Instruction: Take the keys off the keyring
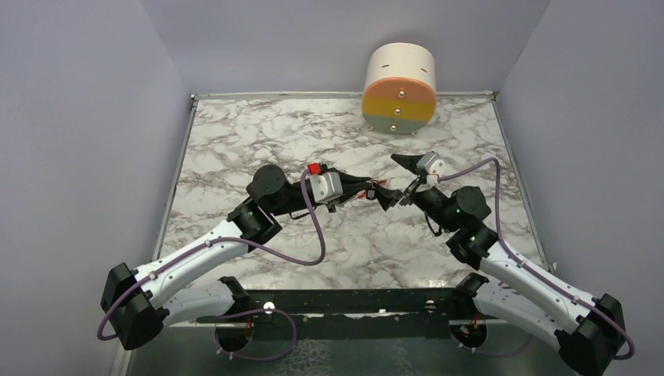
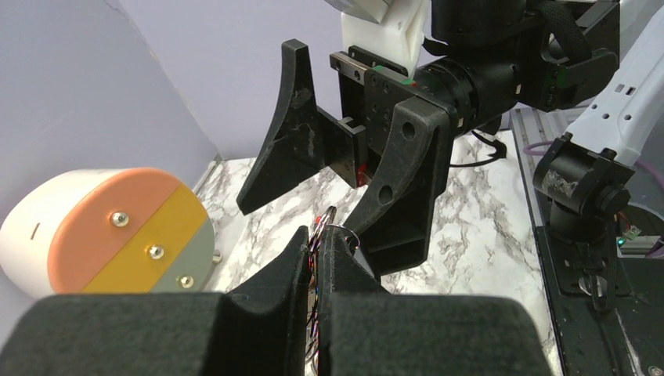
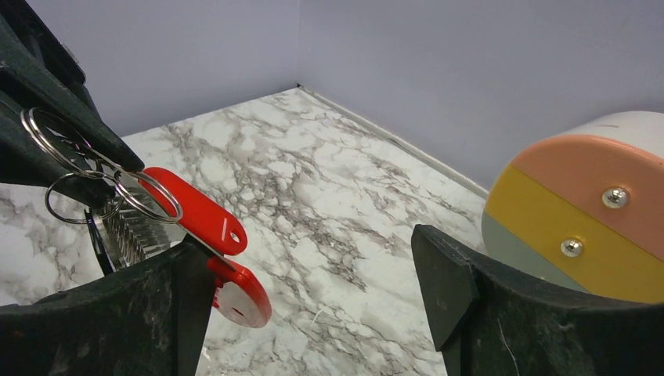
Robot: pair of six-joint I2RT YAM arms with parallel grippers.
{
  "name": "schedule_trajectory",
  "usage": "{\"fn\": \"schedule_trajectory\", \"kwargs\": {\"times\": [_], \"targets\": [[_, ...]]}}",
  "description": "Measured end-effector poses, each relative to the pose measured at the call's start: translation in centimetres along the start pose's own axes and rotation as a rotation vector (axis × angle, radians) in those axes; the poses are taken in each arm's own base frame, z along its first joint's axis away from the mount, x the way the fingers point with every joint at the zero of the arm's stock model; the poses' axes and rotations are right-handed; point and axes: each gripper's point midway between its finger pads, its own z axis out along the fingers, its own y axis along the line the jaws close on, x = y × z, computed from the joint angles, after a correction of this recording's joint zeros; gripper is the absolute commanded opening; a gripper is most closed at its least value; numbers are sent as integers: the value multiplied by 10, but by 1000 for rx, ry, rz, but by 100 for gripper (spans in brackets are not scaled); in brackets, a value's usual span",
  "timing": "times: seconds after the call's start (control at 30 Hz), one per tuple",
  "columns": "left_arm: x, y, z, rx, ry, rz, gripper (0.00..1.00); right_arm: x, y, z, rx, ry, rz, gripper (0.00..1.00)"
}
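The two arms meet over the middle of the bench (image 1: 235,149). The left hand (image 2: 315,241) has its fingers pressed together and pinches the keyring (image 3: 117,174) by its wire rings. The bunch hangs in the air above the marble and does not lie on it. From the rings a long red clip (image 3: 200,213) sticks out to the right, toward the other arm. Below it hangs a round red piece (image 3: 241,299), which looks like the head of a key. Under the rings there is also a dark thing (image 3: 131,235) with fine teeth; I cannot tell if it is the chain or a second key.

The right hand (image 3: 309,251) is spread wide and holds nothing. One finger (image 3: 102,321) of it stands just beside the red pieces; whether it touches them I cannot tell.

At the far side of the bench, a little right of the middle, a pale drum (image 1: 399,86) lies on its side, well apart from both hands. Its flat face turns toward the arms and has three bands, peach, yellow and grey, with a round knob in each band. This face closes the drum, so what is in it is hidden.
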Motion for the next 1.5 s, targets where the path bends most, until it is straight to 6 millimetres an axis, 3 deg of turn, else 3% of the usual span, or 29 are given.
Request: {"fn": "schedule_trajectory", "kwargs": {"times": [0.6,0.77,1.13,1.5], "targets": [[1,4,0,-25,2,2,0,1,-12,-6,114,-51,118,92],[3,4,0,-27,7,1,0,2,-12,-8,114,-52,108,82],[15,7,-1,-73,44,-11,0,14,-10,-11,123,-39,123,82],[16,17,-7,-142,56,11,0,-9,-22,-26,165,-75,62,81]]}}
